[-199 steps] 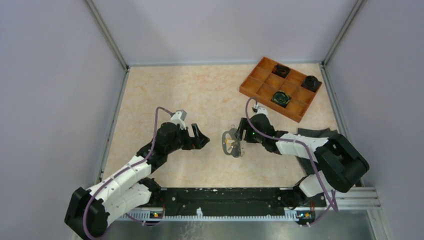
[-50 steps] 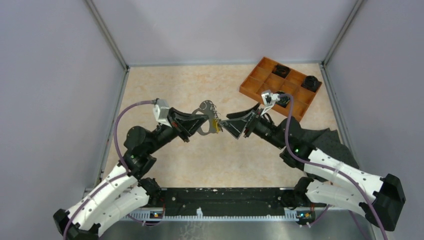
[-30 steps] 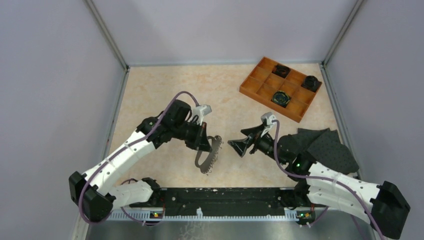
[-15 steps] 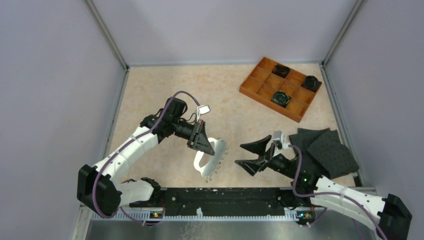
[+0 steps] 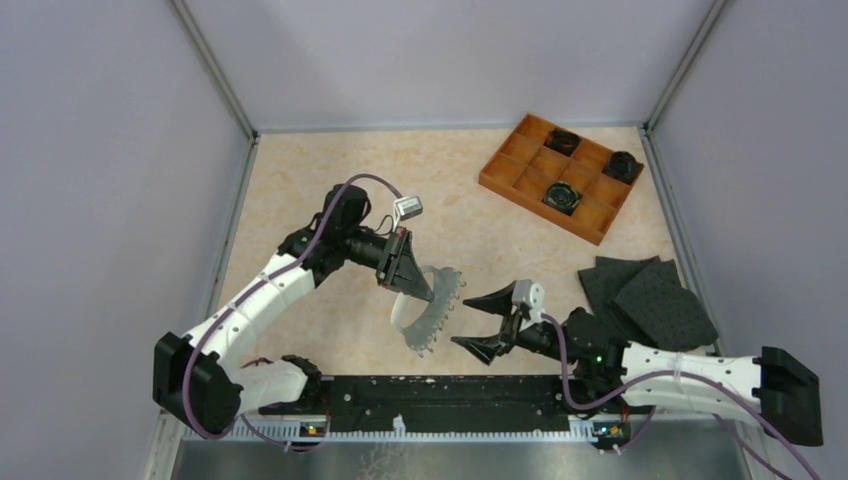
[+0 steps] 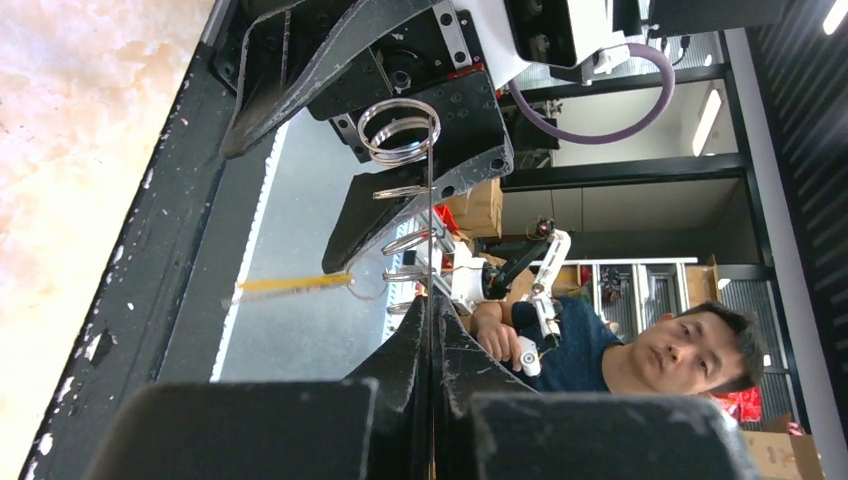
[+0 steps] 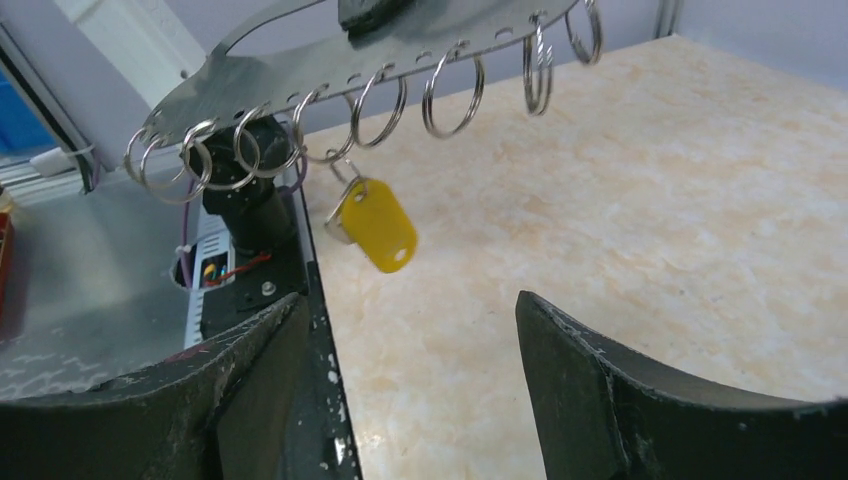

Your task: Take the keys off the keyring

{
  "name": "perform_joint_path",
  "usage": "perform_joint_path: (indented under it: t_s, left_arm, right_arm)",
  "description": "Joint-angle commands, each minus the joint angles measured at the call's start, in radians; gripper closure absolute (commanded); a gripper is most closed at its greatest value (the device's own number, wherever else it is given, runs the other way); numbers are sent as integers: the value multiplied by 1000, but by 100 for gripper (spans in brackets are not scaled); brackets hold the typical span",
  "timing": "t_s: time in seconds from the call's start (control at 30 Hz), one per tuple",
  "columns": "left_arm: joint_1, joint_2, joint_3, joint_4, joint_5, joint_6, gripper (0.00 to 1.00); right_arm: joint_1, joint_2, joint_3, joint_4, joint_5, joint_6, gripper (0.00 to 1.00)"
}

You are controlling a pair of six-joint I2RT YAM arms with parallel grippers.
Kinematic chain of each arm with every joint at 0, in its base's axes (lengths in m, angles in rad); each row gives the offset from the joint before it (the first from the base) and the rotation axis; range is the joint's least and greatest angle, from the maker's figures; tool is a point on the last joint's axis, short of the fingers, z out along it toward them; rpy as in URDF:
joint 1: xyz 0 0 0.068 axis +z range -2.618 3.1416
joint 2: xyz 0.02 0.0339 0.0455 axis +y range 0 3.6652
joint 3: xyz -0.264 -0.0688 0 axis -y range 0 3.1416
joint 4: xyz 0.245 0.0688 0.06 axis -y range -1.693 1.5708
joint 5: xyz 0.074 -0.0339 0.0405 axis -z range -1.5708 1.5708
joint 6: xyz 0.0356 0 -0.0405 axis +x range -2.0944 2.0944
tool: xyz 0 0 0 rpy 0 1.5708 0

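The keyring [image 5: 432, 308] is a flat grey metal plate with several wire rings along its edge, and it hangs tilted above the table. My left gripper [image 5: 416, 285] is shut on its upper part. In the left wrist view the plate shows edge-on between the closed fingers [image 6: 455, 350]. The keys show as a yellow tag [image 7: 378, 225] with a small grey metal piece behind it, dangling from one ring of the keyring [image 7: 380, 50]. My right gripper [image 5: 482, 322] is open, by the near edge, facing the plate's ringed side. The tag hangs above and beyond my right gripper [image 7: 410, 305], untouched.
An orange compartment tray [image 5: 487, 180] holding dark round parts sits at the back right. Black foam mats [image 5: 650, 295] lie at the right. A black rail [image 5: 450, 390] runs along the near edge, close under the right gripper.
The right arm rose, swung towards the near edge and levelled out facing the keyring, its jaws narrowing a little. The left gripper rose and closed on the plate.
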Motion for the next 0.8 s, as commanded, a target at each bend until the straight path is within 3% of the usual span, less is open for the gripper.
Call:
perform_joint_path:
  t_s: [0.0,0.77]
  left_arm:
    - [5,-26,64,55,54,-67,100]
    - [5,-23,88,78,38,-100,100]
  right_arm:
    - [13,39,101,36,35,-65,25]
    - [34,117,134,184,22,-118,23]
